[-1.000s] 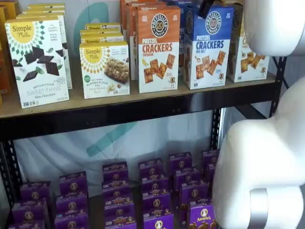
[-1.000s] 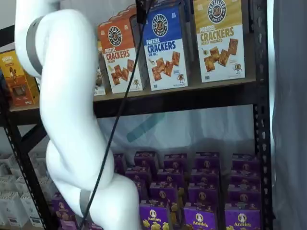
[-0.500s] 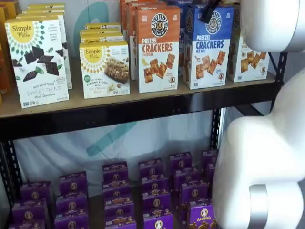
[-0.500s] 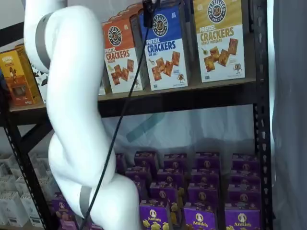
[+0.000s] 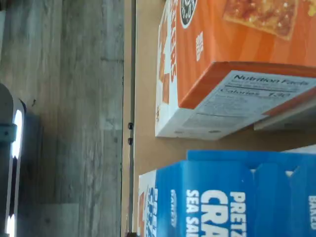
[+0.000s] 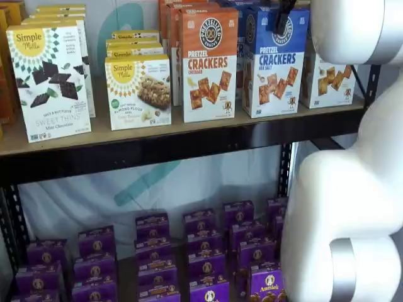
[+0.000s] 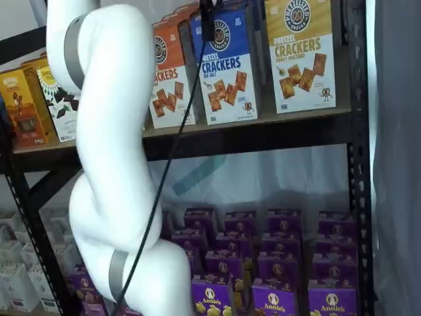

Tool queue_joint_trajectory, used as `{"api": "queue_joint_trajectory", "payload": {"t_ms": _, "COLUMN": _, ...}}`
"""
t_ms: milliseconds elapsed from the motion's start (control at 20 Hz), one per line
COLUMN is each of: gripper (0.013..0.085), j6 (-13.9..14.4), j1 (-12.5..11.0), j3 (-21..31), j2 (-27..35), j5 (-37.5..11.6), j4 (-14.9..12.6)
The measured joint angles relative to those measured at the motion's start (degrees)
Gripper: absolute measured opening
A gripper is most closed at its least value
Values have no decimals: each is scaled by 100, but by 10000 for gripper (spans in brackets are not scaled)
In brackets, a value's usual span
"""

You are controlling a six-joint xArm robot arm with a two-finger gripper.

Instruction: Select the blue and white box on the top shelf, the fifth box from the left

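Blue and white box (image 6: 273, 63) stands on top shelf (image 6: 189, 135), beside orange box (image 5: 232, 59). Wrist view shows box tops. Gripper (image 6: 281, 17) lower than before, fingers apart, empty.

You're looking at a mock grocery aisle set up as a robot test rig, not a real shop. Black steel rack (image 6: 9, 220) w/ tan top shelf (image 6: 157, 133) stocked in retail rows: Simple Mills boxes (image 6: 50, 78) at 9 o'clock, orange Cheddar cracker box (image 6: 210, 63) and blue and white box (image 6: 274, 63) at 1 o'clock, yellow-topped cracker box (image 7: 301, 52) beside them. Purple Annie's boxes (image 6: 151, 258) fill the lower level at 6 o'clock. White backdrop sheet (image 6: 189, 182) behind the rack, wood-look plank floor (image 5: 64, 118) in wrist view, white robot arm (image 7: 108, 164) in front.
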Motion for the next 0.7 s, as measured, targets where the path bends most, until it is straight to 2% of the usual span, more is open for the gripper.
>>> {"api": "queue_joint_trajectory", "payload": {"t_ms": 650, "gripper": 850, "j6": 60, "j1": 123, "j3": 113, "j2": -47, "j5": -131, "j4": -134}}
{"api": "queue_joint_trajectory", "payload": {"t_ms": 700, "gripper": 810, "j6": 61, "j1": 126, "j3": 101, "j2": -42, "j5": -114, "j4": -143}}
